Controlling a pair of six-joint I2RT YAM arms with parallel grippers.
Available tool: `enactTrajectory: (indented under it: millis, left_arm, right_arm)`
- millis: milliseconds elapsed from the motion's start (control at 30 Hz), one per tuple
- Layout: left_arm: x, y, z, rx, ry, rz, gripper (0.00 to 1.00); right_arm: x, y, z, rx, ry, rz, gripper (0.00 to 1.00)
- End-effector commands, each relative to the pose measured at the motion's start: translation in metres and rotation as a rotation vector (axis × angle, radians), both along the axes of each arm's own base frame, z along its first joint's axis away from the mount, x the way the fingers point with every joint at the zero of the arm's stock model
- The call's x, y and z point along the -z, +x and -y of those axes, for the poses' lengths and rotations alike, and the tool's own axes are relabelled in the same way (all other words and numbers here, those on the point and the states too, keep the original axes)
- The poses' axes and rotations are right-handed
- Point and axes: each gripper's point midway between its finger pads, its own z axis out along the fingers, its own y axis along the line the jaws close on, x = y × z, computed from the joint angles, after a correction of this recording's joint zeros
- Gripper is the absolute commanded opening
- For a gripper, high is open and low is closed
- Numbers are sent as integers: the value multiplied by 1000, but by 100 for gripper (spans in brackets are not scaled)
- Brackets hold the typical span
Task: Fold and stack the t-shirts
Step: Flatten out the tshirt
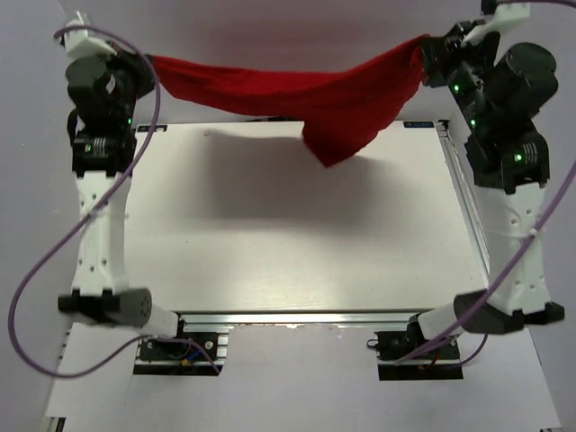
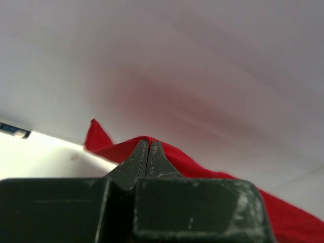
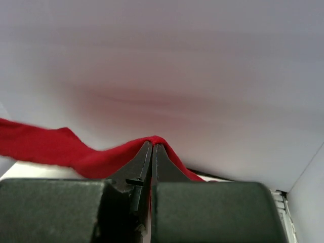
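No text, label, brand, number or sign is legible in any view. The t-shirt (image 1: 297, 94) shows plain red fabric. A small blue-and-white tag (image 2: 14, 131) at the left margin of the left wrist view is too blurred to read.

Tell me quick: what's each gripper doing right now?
Left gripper: closed, pinching one end of the red t-shirt.
Right gripper: closed, pinching the other end of the same shirt, which hangs stretched between them.
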Motion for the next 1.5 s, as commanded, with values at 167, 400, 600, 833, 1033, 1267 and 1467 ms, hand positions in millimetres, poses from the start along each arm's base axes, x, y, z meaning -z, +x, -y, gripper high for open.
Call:
enactTrajectory:
  millis: [167, 400, 600, 833, 1033, 1267, 1467]
  left_arm:
    - [130, -72, -12, -60, 11, -191, 0]
    - [147, -104, -19, -94, 20, -203, 0]
    - [118, -117, -18, -87, 35, -179, 0]
    - [138, -137, -20, -101, 15, -179, 0]
    - [100, -134, -27, -135, 52, -137, 0]
    - [131, -22, -11, -44, 56, -263, 0]
    - [128, 75, 1, 13, 14, -257, 0]
  right_arm:
    - [109, -41, 7, -11, -33, -140, 0]
    - [117, -88, 28, 30, -38, -153, 0]
    - [64, -119, 33, 6, -17, -86, 0]
    - [92, -125, 25, -43, -11, -131, 0]
    - [81, -115, 23, -41, -27, -131, 0]
    - [126, 7, -14, -47, -81, -286, 0]
    - [102, 101, -42, -51, -87, -249, 0]
